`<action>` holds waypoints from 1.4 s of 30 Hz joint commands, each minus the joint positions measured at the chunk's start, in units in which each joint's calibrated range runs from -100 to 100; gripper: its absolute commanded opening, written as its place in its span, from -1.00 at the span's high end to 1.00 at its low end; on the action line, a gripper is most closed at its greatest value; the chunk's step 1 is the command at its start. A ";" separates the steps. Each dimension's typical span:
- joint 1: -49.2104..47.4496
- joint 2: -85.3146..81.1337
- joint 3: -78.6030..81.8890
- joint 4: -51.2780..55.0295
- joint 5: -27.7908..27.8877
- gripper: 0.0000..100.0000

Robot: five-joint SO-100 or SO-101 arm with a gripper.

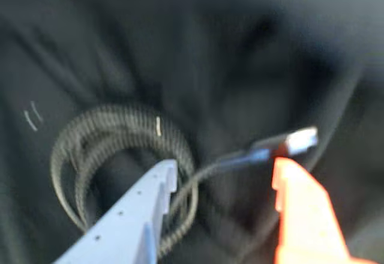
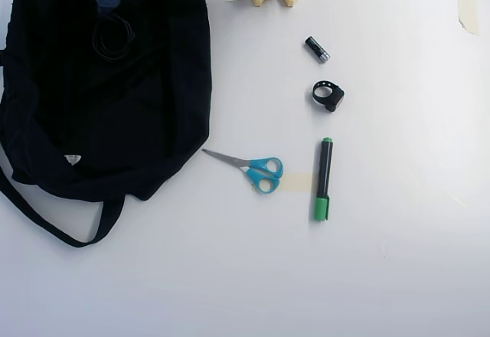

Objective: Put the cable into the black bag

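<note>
Wrist view, blurred: gripper (image 1: 225, 168) jaws spread wide, pale blue finger (image 1: 150, 198) left, orange finger (image 1: 300, 210) right, nothing clamped between them. Cable (image 1: 120, 138) lies coiled just beyond the blue tip on dark fabric of the black bag (image 1: 240, 54), plug end reaching right toward the orange tip. Overhead view: scissors (image 2: 253, 168) and green marker (image 2: 323, 178) lie right of the bag (image 2: 138, 107); ring strap (image 2: 328, 96) and battery (image 2: 317, 49) farther off; coil (image 2: 113, 37) on the bag's far part
</note>
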 commanded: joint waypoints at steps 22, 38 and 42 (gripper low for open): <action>-56.08 -40.38 -11.28 53.40 0.15 0.95; -58.10 -76.97 36.97 33.41 0.30 0.95; -59.30 -87.43 45.87 32.64 0.30 0.95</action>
